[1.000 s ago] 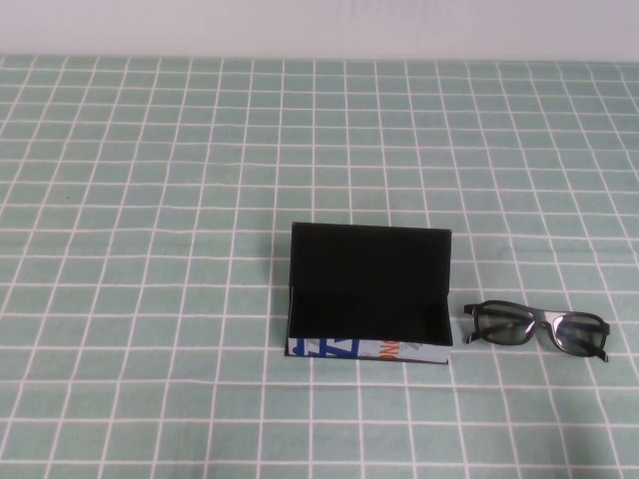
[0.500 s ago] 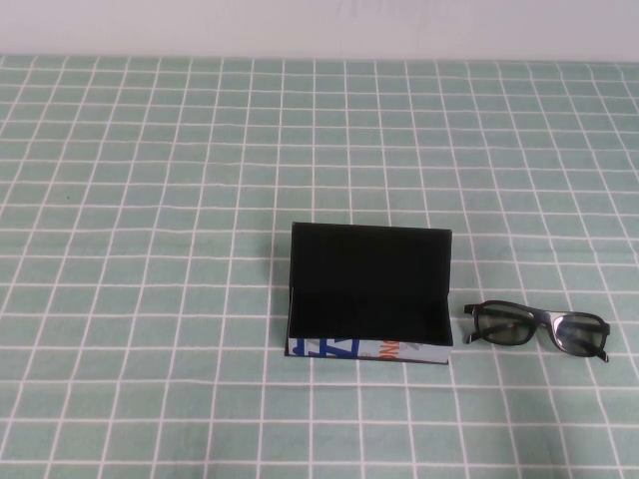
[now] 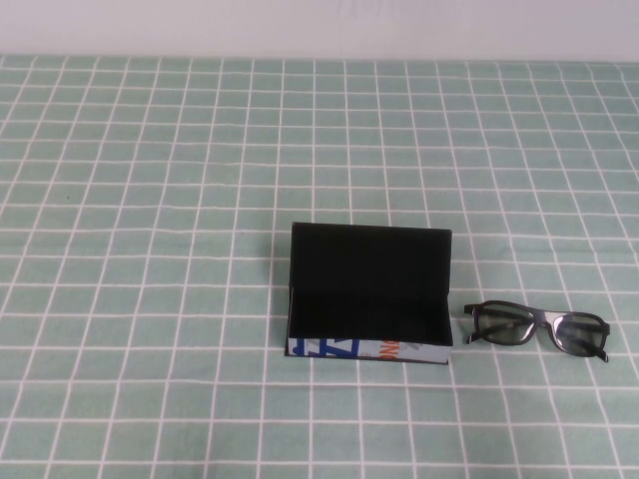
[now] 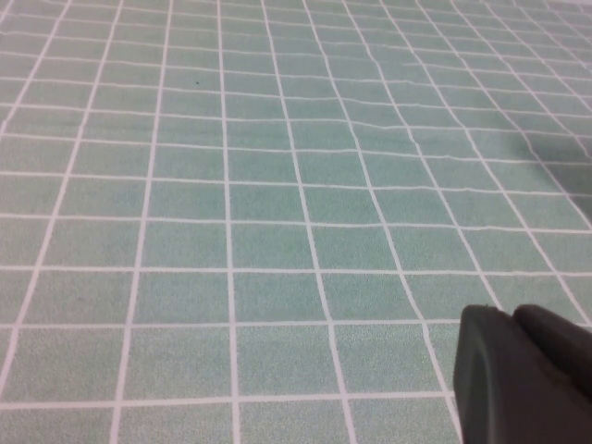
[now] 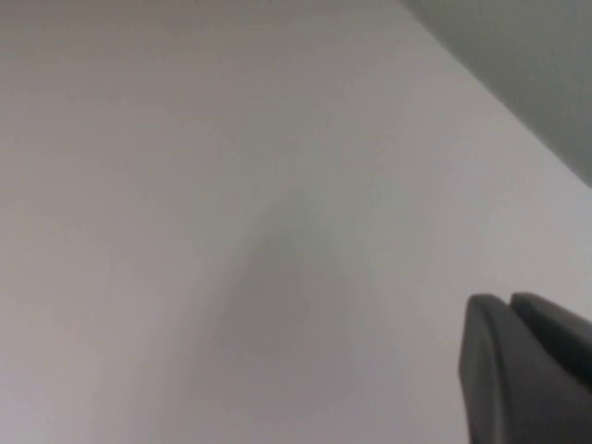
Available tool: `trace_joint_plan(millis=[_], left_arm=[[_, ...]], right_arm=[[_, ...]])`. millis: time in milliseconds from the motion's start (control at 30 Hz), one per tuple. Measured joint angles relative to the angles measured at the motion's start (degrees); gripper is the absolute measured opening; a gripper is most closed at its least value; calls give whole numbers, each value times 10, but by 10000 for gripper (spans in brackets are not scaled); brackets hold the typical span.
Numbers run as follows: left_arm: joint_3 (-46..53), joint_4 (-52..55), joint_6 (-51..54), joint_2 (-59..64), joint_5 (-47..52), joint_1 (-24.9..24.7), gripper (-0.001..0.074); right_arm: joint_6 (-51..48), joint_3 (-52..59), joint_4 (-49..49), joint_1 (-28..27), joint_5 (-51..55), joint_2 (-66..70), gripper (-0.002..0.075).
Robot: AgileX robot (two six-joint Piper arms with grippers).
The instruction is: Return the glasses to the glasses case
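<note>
The glasses case point(image 3: 367, 289) stands near the middle of the table in the high view. It is open, with its black flap lid raised at the back and its white front edge printed in blue and orange facing me. The black-framed glasses point(image 3: 537, 329) with dark lenses lie on the cloth just right of the case, temples folded. Neither arm shows in the high view. My left gripper point(image 4: 513, 314) is shut and empty above bare cloth. My right gripper point(image 5: 511, 299) is shut and empty, facing a plain pale wall.
A green tablecloth with a white grid point(image 3: 150, 200) covers the table. A pale wall point(image 3: 319, 25) runs along the far edge.
</note>
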Motion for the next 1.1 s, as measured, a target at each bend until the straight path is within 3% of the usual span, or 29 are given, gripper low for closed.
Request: trace_joint_plan(millis=[267, 533, 800, 1100], left_arm=[[0, 0, 0, 0, 0, 0, -2], [0, 0, 0, 0, 0, 0, -2], [0, 0, 0, 0, 0, 0, -2], [0, 0, 0, 0, 0, 0, -2]], right_arm=[[22, -89, 108, 0, 103, 0, -13], [35, -174, 130, 0, 220, 66, -13], [56, -317, 169, 0, 437, 201, -13], [54, -496, 160, 0, 777, 463, -13]])
